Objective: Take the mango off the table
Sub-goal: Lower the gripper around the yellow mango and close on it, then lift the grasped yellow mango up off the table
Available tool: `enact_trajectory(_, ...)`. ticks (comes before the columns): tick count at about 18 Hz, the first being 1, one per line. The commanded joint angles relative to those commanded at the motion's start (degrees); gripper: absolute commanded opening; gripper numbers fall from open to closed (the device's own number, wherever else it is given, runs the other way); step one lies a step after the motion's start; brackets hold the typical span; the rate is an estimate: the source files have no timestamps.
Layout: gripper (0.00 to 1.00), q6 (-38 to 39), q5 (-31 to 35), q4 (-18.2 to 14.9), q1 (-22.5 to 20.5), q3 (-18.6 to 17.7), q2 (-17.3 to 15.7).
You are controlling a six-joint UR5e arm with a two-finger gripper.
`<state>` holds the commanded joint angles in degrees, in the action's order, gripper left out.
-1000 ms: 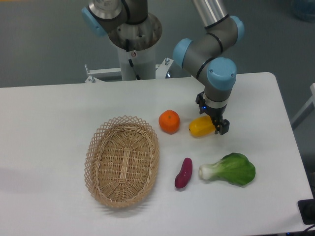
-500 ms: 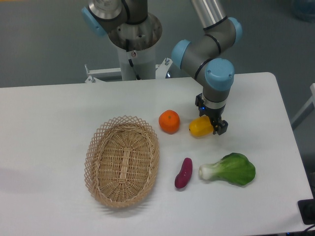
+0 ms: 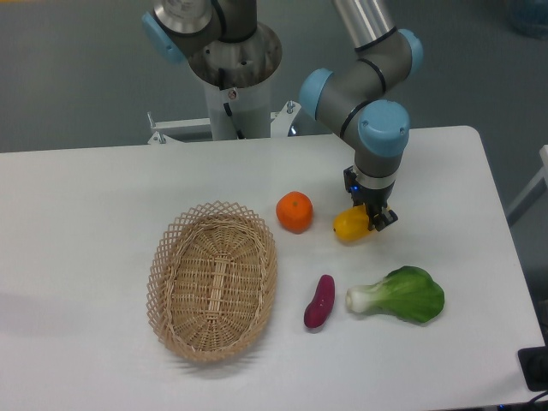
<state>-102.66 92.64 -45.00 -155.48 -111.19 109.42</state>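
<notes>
Bench (image 3: 103,197) surface is white and matte, filling most of the frame, with grey floor behind along the top. On it: one wicker basket (image 3: 214,280) at lower left, one orange (image 3: 294,211), one mango (image 3: 349,224) right of centre, one purple sweet potato (image 3: 319,301), one leafy green (image 3: 399,295). The gripper (image 3: 373,222) is clenched around the mango's right end.

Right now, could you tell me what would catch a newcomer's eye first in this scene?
Probably the grey arm with blue joints reaching down, its gripper set around the right end of the yellow mango near the middle of the white table. Next comes the big woven basket to the left. An orange sits beside the mango, with a purple sweet potato and a leafy green vegetable nearer the front.
</notes>
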Motion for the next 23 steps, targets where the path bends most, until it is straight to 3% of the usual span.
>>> enact_trajectory(3,0.42,0.79,-2.27,-1.14,0.26,3.95,-0.70)
enact_trajectory(5,0.43,2.89,-5.26,-3.59,0.18,6.58,-0.79)
enact_trajectory(9,0.43,7.64,-7.91,-12.81,1.05,15.89,-0.62)
enact_trajectory(11,0.43,10.27,-9.14,-15.63,1.93,20.12,0.00)
enact_trajectory(19,0.43,16.79,-17.05,-24.07,1.06,30.93,0.17)
enact_trajectory(23,0.43,17.93,-22.40,-26.45,-1.66,34.19,0.09)
